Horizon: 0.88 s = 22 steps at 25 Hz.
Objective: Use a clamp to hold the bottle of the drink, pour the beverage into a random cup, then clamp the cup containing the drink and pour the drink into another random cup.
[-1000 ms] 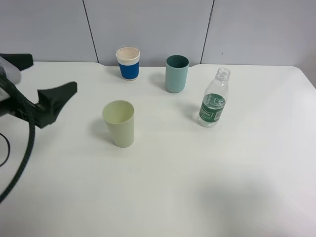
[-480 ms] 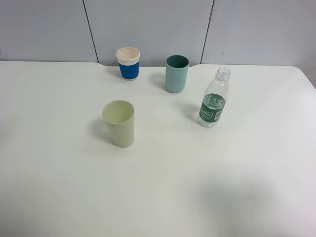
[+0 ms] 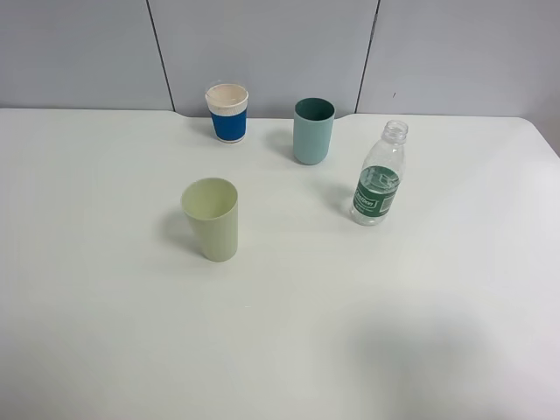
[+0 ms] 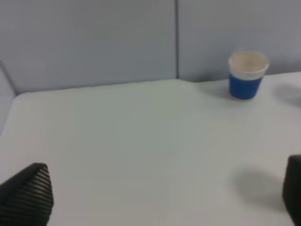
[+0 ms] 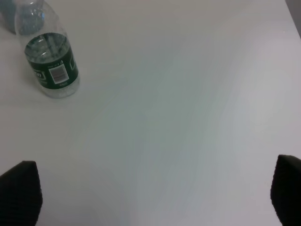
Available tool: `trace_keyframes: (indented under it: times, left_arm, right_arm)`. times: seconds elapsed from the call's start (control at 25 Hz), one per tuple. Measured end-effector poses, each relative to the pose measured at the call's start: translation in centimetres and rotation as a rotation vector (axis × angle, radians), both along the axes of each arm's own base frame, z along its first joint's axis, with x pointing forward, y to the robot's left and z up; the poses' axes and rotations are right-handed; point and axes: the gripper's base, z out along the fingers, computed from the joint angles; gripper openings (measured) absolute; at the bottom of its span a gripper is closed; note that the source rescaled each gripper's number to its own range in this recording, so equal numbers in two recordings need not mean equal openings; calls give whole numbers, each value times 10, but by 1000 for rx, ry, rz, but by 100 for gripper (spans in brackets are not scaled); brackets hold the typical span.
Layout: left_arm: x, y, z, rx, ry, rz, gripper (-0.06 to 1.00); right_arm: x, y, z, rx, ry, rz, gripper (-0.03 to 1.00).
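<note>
The uncapped clear bottle (image 3: 378, 179) with a green label stands upright at the table's right middle; the right wrist view shows the bottle (image 5: 51, 66) too. I cannot make out the beverage inside it. The pale yellow-green cup (image 3: 211, 219) stands upright left of centre. Neither arm appears in the exterior high view. My left gripper (image 4: 160, 197) is open, its fingertips (image 4: 26, 195) wide apart over bare table. My right gripper (image 5: 153, 195) is open too, well short of the bottle, with nothing between its fingers (image 5: 19, 193).
A teal cup (image 3: 313, 131) stands at the back centre. To its left a white cup with a blue band (image 3: 227, 112) is near the wall, and the left wrist view shows this white cup (image 4: 248, 75) as well. The white table (image 3: 280, 350) meets grey wall panels (image 3: 262, 44).
The left arm, seen at the left edge of the exterior high view one second ago, has drawn back out of that view. Cups and bottle have not moved.
</note>
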Motion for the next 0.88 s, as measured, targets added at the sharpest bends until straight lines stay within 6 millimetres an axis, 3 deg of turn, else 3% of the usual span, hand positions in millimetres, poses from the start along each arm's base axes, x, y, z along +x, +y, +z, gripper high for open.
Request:
trace_keyframes:
  times: [0.2, 0.52, 0.76, 0.88]
  left_arm:
    - [-23, 6, -10, -21, 47, 114, 98]
    - [-51, 5, -34, -28, 102, 123, 99]
    - [-34, -4, -71, -75, 199, 58, 99]
    - [-30, -8, -76, -73, 204, 25, 99]
  right_arm:
    - [0, 0, 0, 0, 0, 0, 93]
    - [0, 0, 0, 0, 0, 0, 93]
    - [0, 0, 0, 0, 0, 0, 93]
    - [0, 0, 0, 0, 0, 0, 93]
